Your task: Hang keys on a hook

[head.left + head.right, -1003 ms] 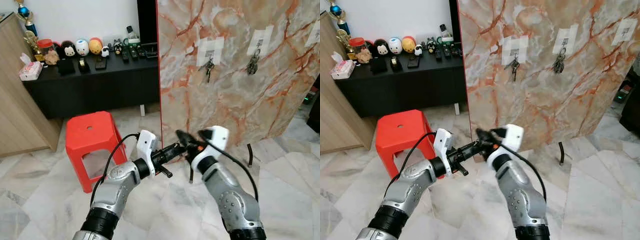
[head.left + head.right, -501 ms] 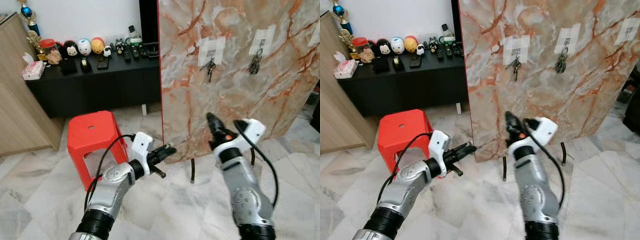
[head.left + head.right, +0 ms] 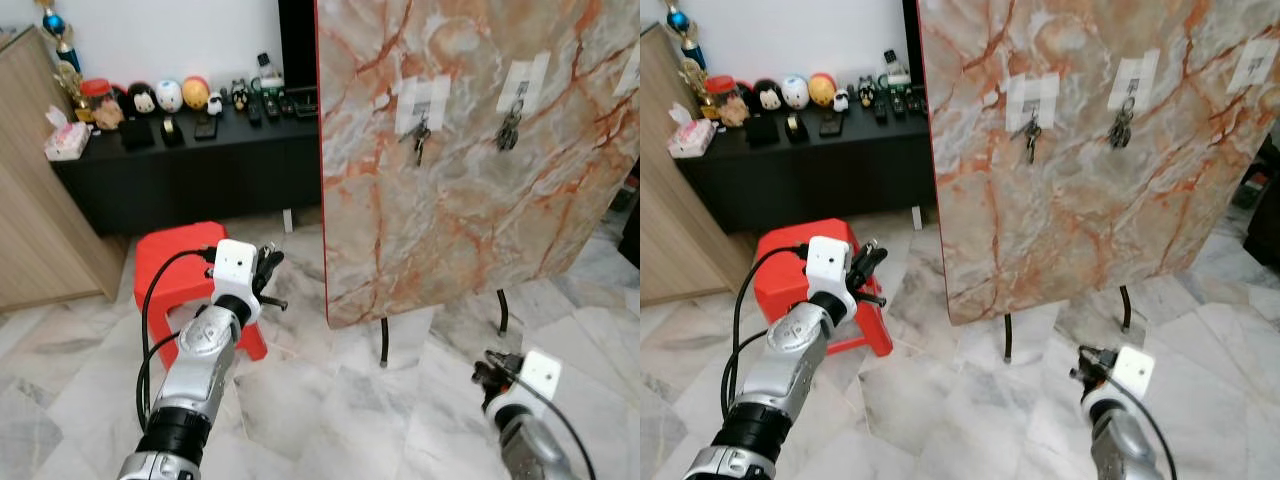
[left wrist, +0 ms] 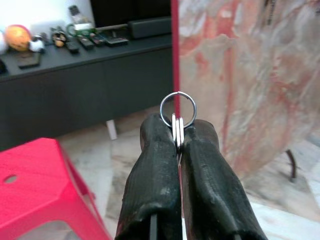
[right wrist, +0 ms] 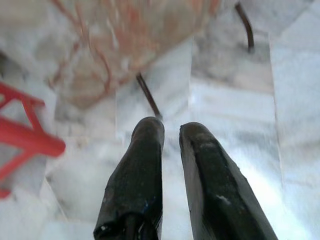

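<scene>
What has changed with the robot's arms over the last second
The two grippers, which met in front of the marble board, have parted. The right gripper has dropped low with its fingers slightly apart and empty. The left gripper has swung left toward the red stool, shut on the key ring. Both hung key sets stayed.

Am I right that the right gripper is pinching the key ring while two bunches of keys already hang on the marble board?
Not quite: the left gripper pinches the key ring, as the left wrist view shows. The right gripper holds nothing. Two bunches of keys do hang on the marble board.
</scene>
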You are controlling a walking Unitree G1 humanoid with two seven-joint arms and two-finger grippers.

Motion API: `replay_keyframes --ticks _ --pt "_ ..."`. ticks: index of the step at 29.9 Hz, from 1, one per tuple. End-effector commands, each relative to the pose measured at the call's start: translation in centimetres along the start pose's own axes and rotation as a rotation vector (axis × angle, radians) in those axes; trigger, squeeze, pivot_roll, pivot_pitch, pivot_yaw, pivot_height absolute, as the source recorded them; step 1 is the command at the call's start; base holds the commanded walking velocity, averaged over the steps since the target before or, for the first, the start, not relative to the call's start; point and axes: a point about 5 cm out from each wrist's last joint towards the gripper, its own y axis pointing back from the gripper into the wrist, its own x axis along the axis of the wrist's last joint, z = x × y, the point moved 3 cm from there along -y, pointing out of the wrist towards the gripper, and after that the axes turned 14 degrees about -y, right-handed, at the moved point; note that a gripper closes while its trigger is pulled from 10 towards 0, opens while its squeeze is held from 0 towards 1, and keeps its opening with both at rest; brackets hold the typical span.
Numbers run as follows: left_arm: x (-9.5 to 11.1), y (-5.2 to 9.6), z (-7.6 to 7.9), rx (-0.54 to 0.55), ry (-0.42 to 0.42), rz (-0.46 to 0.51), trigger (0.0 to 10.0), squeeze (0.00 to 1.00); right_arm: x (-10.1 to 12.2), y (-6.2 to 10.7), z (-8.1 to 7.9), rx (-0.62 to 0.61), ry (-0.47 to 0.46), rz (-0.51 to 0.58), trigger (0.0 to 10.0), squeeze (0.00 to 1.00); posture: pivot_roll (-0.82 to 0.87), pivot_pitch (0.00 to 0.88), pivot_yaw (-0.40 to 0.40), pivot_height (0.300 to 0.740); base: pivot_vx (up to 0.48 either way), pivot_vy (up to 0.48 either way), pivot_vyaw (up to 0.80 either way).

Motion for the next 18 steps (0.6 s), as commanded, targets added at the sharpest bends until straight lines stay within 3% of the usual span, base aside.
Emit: replay_keyframes --ticks 1,3,7,8,9,10,14,15,18 --pt "-0.1 -0.2 -0.6 0.028 -0.026 -0.009 10.0 0.0 -0.9 0.0 0.5 -0.016 0.022 -0.034 10.0 0.0 0.03 0.0 -0.021 0.715 0.0 0.0 0.0" --pt "-1.3 0.2 -1.5 0.077 -0.021 -0.064 10.0 0.0 -3.0 0.3 1.3 -0.046 0.065 -0.116 10.0 0.0 0.03 0.0 -0.021 0.715 0.0 0.0 0.0" --pt "-6.7 2.4 -3.7 0.148 -0.079 -0.277 10.0 0.0 -6.8 1.4 2.9 -0.102 0.176 -0.276 10.0 0.0 0.05 0.0 -0.027 0.715 0.0 0.0 0.0" --pt "-8.9 3.7 -4.3 0.174 -0.09 -0.363 10.0 0.0 -7.5 1.7 3.5 -0.128 0.187 -0.305 10.0 0.0 0.05 0.0 -0.024 0.715 0.0 0.0 0.0" --pt "-9.9 4.3 -4.5 0.188 -0.082 -0.401 10.0 0.0 -7.8 1.9 3.8 -0.139 0.191 -0.314 10.0 0.0 0.05 0.0 -0.023 0.715 0.0 0.0 0.0" --pt "-12.3 6.3 -4.9 0.223 -0.065 -0.502 10.0 0.0 -8.4 2.3 4.4 -0.166 0.192 -0.336 10.0 0.0 0.05 0.0 -0.019 0.715 0.0 0.0 0.0" --pt "-15.9 9.7 -4.3 0.201 -0.08 -0.666 10.0 0.0 -8.9 2.6 4.8 -0.183 0.188 -0.351 10.0 0.0 0.05 0.0 -0.006 0.715 0.0 0.0 0.0" --pt "-17.7 11.8 -3.3 0.176 -0.065 -0.745 10.0 0.0 -8.8 2.7 5.0 -0.183 0.178 -0.349 10.0 0.0 0.05 0.0 0.005 0.715 0.0 0.0 0.0" --pt "-18.6 13.0 -2.7 0.167 -0.054 -0.79 10.0 0.0 -8.7 2.7 5.2 -0.186 0.173 -0.348 10.0 0.0 0.05 0.0 0.007 0.715 0.0 0.0 0.0"
